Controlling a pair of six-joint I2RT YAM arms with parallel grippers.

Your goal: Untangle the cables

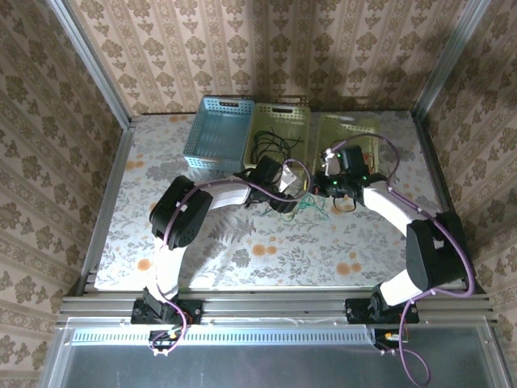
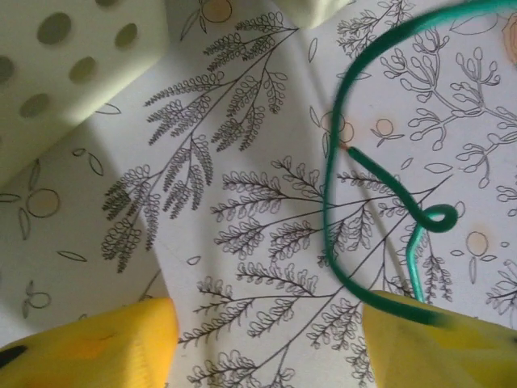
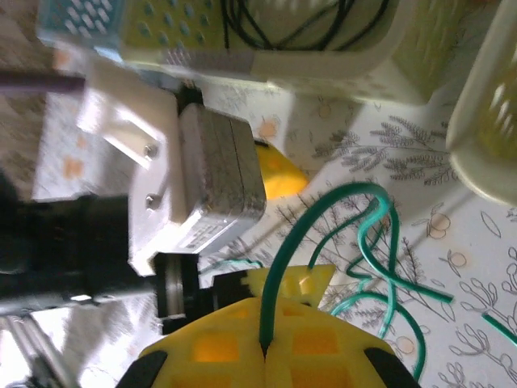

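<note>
Carefully now: the right tool (image 3: pixel 265 343) pinches the green cable (image 2: pixel 327 194) above the middle of the counter (image 1: pixel 242 259), so centre the left tool's (image 2: pixel 266 335) open jaws on the loop before closing.

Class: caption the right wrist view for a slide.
The right gripper shut on green cable over patterned table, baskets behind.

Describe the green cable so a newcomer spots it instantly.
Along the far edge of the table, find the middle basket of three. Just in front of it is the green cable. It alone is green; the black cables sit inside that basket.
</note>
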